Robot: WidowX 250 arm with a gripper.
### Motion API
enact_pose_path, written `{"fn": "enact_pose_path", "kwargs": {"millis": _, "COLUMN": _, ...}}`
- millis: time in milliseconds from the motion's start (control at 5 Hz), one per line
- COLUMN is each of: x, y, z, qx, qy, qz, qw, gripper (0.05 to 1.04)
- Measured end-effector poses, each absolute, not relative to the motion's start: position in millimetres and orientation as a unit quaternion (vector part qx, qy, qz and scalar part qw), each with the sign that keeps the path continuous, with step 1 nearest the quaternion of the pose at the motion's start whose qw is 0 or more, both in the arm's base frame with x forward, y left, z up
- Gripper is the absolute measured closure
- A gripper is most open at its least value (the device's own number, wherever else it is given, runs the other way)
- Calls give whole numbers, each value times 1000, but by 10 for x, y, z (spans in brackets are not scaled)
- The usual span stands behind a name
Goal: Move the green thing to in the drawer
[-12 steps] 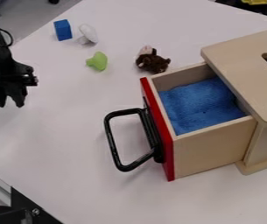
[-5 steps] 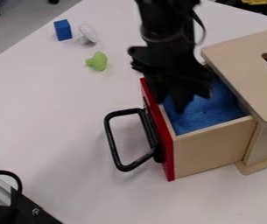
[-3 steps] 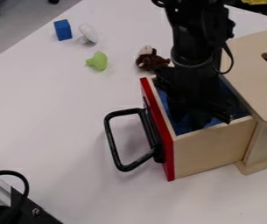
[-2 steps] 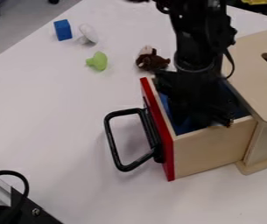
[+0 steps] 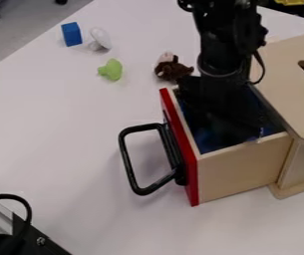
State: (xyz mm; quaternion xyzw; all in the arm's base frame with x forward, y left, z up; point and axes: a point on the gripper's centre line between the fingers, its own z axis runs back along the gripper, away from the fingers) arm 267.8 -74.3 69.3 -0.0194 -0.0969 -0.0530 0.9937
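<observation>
My gripper (image 5: 230, 132) hangs down inside the pulled-out drawer (image 5: 244, 169), low over its blue lining. How its two sides stand is lost in dark against the drawer's inside. The green thing (image 5: 111, 69), a mushroom-like piece, lies on the white table up and left of the drawer, well apart from the gripper. The drawer has a red front and a black handle and sticks out to the left of the wooden box.
A brown and pink plush toy (image 5: 173, 68) lies just behind the drawer's back left corner. A blue block (image 5: 72, 34) and a white mushroom-like piece (image 5: 100, 39) lie at the upper left. The box's slotted top (image 5: 284, 74) rises at right.
The arm has swung from the left edge over to the drawer and gone down into it, shifting slightly there since. The green thing, the other toys and the drawer have stayed put.
</observation>
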Motion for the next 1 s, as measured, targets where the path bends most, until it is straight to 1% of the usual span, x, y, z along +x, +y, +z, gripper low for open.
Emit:
{"fn": "enact_pose_path", "kwargs": {"millis": 200, "x": 2673, "y": -700, "z": 710, "qx": -23, "qy": -94, "qz": -44, "qw": 994, "gripper": 87}}
{"fn": "enact_pose_path", "kwargs": {"millis": 400, "x": 2649, "y": -651, "z": 904, "qx": -29, "qy": -112, "qz": -38, "qw": 993, "gripper": 86}}
{"fn": "enact_pose_path", "kwargs": {"millis": 600, "x": 2600, "y": -608, "z": 1215, "qx": -59, "qy": -130, "qz": -25, "qw": 989, "gripper": 86}}
{"fn": "enact_pose_path", "kwargs": {"millis": 800, "x": 2533, "y": -505, "z": 1528, "qx": -70, "qy": -170, "qz": -23, "qw": 983, "gripper": 86}}
{"fn": "enact_pose_path", "kwargs": {"millis": 1000, "x": 2529, "y": -497, "z": 1547, "qx": -69, "qy": -174, "qz": -24, "qw": 982, "gripper": 86}}
